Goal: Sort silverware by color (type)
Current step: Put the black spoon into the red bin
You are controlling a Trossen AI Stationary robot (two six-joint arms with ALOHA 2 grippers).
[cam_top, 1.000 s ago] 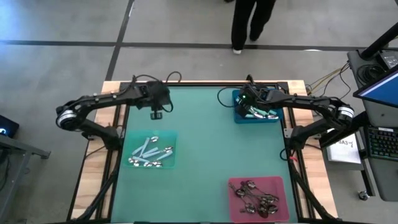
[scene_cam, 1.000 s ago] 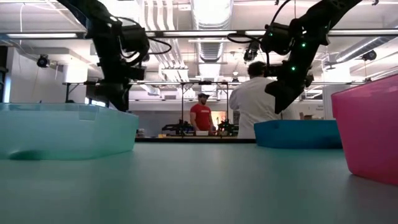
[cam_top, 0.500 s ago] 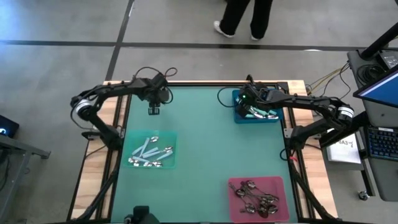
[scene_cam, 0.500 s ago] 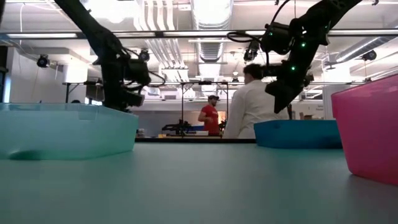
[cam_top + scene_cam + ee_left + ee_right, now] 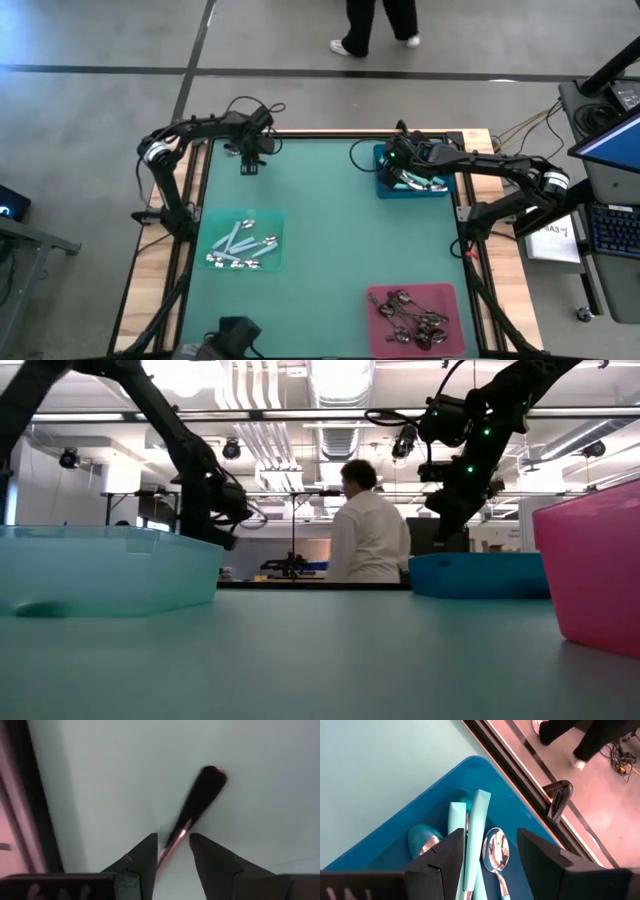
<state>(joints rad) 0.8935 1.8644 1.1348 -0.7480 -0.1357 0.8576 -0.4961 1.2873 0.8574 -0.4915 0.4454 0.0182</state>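
Three trays hold sorted spoons and the table looks bare, so nearly done: left hand, far left, is open just above a dark spoon; right hand hovers apart over teal spoons.

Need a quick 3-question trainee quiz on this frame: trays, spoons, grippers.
1. Multiple choice: which tray is the right gripper over? A pink, B blue, C pale teal.
2. True or false: the left gripper is empty.
3. Fill in: the spoons below the right gripper have ___ handles.

Key:
1. B, the blue tray; the fingers are open above it.
2. True: it is open just above a dark-handled spoon.
3. Teal.
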